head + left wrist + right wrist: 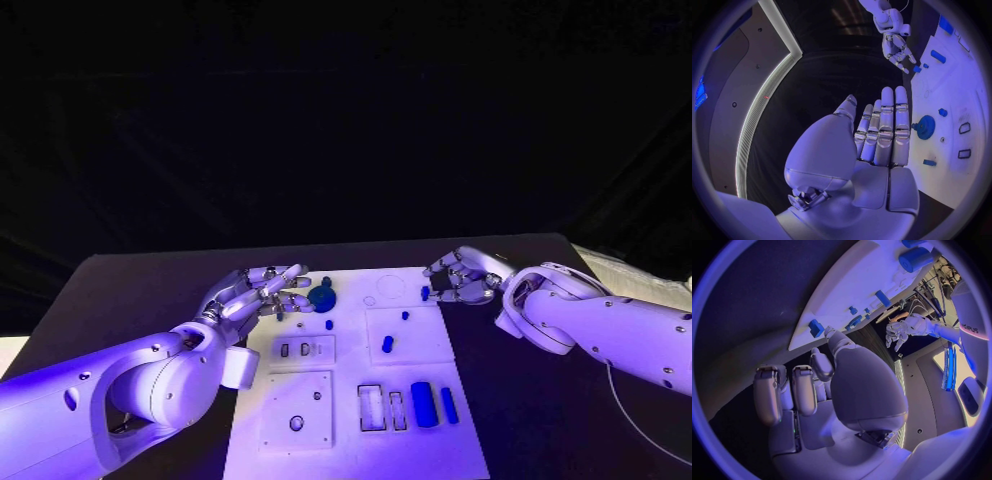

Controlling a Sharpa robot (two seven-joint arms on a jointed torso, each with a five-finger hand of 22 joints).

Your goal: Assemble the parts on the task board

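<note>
Broadly, the black table (144, 290) is carrying the white task board (353, 400), which is lying flat in its middle and running from the far edge toward the robot. Its near end is showing rectangular recesses: a large blue cylinder (423, 403) is lying beside a slimmer blue bar (449, 405), with two empty dark-outlined slots (384, 410) just beside them. A square panel (299, 412) with a small dark hole is sitting next to those slots, and another panel (303, 350) with two small slots is lying farther up. Toward the far end a blue gear (322, 297) is resting on the board, near a small blue peg (329, 324), another small blue piece (387, 344) and a tiny one (404, 315).

The left hand (260, 295) is hovering at the board's far left edge, fingers stretched out straight and close side by side, gripping nothing; the gear is lying just beside its fingertips (895, 95). The right hand (464, 277) is sitting at the far right edge with fingers curled inward, next to a small blue part (426, 293); I cannot tell whether it is pinching that part or merely touching it.
</note>
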